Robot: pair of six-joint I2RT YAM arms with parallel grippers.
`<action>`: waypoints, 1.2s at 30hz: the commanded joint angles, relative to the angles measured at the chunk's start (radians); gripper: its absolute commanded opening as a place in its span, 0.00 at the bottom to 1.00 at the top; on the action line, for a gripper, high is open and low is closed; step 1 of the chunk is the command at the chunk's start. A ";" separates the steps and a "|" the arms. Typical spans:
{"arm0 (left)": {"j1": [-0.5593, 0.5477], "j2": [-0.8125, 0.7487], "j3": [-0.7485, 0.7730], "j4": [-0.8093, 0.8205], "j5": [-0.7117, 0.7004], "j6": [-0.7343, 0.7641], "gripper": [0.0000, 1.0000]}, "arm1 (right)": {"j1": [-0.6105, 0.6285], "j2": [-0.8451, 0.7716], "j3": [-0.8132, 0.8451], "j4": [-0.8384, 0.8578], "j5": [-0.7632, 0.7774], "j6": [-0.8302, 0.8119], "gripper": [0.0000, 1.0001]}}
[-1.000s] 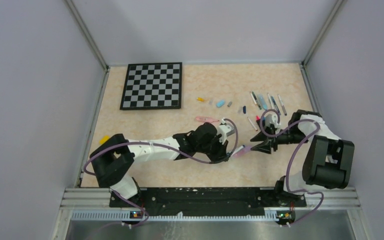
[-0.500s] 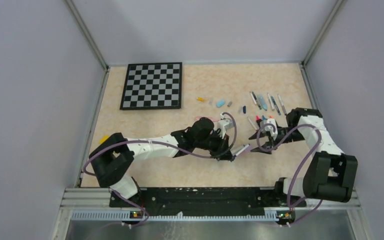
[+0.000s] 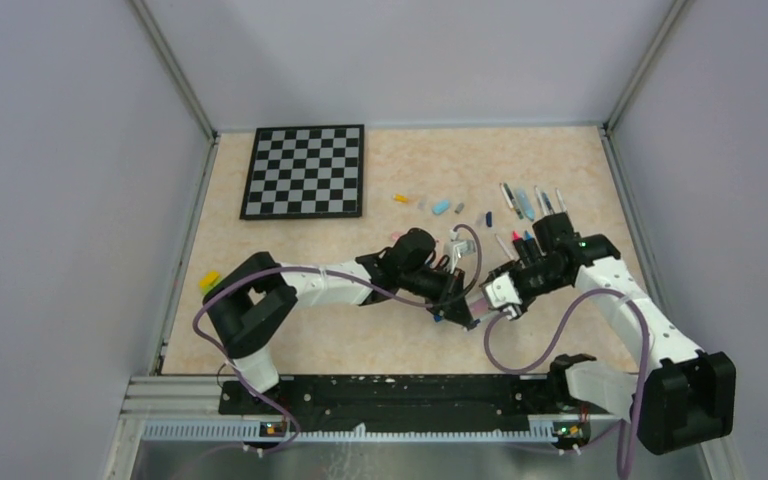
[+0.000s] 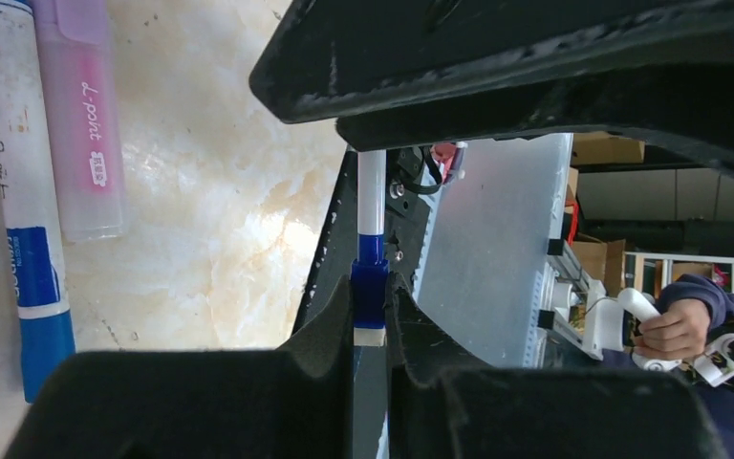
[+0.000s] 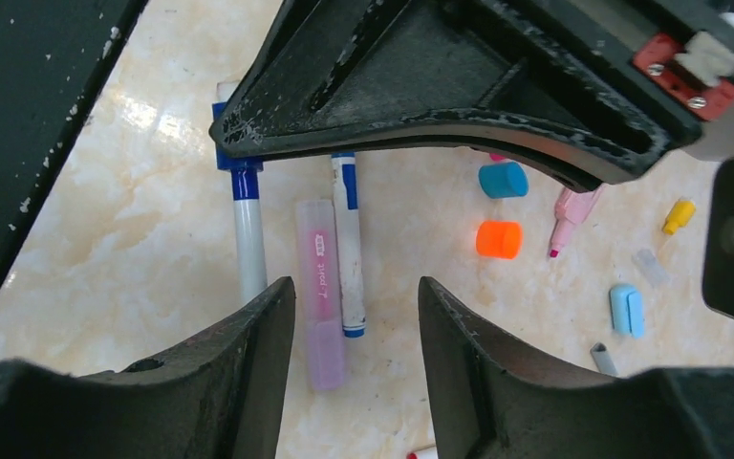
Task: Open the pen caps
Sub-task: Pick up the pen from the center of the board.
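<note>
My left gripper is pinched tight on a thin blue-and-white pen. It holds the pen up off the table, with the white end poking toward my other hand. My right gripper is partway open, and nothing is between its fingers. The white end of the pen sits by one finger, not in the gap.

I cannot tell which end of this pen has the cap, because my left fingers hide part of it. Some pen caps lie loose on the table farther off, like an orange cap and a blue cap. Right under my hands lie a pink highlighter and a blue-and-white marker, side by side.

Here is what I think could go wrong:

- **A miss:** if my right fingers close now, they may shut on air or only nick the pen, because it is off to one side.
- **A slip:** if I pull at a slant, the pen may slide out of my left fingers and drop.
- **A bump:** my two hands are very close, so a quick move could knock them together.
- **Going too low:** I could push the highlighter and marker and send them rolling.
- **A lost cap:** a cap that pops off fast could fly away.
</note>
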 commanded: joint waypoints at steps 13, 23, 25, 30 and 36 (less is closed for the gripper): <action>0.041 0.001 0.051 -0.086 0.057 0.033 0.00 | 0.104 -0.049 0.064 0.013 -0.003 0.125 0.45; 0.045 -0.018 0.061 -0.103 0.033 0.046 0.00 | 0.104 -0.069 -0.065 -0.005 -0.051 0.107 0.47; 0.044 -0.017 0.064 -0.102 0.035 0.044 0.00 | 0.105 -0.077 -0.086 0.034 -0.038 0.133 0.46; 0.045 -0.005 0.065 -0.080 0.050 0.026 0.00 | 0.131 -0.078 -0.135 0.129 0.029 0.188 0.41; 0.044 0.000 0.056 -0.064 0.058 0.015 0.00 | 0.143 -0.085 -0.156 0.160 0.039 0.183 0.22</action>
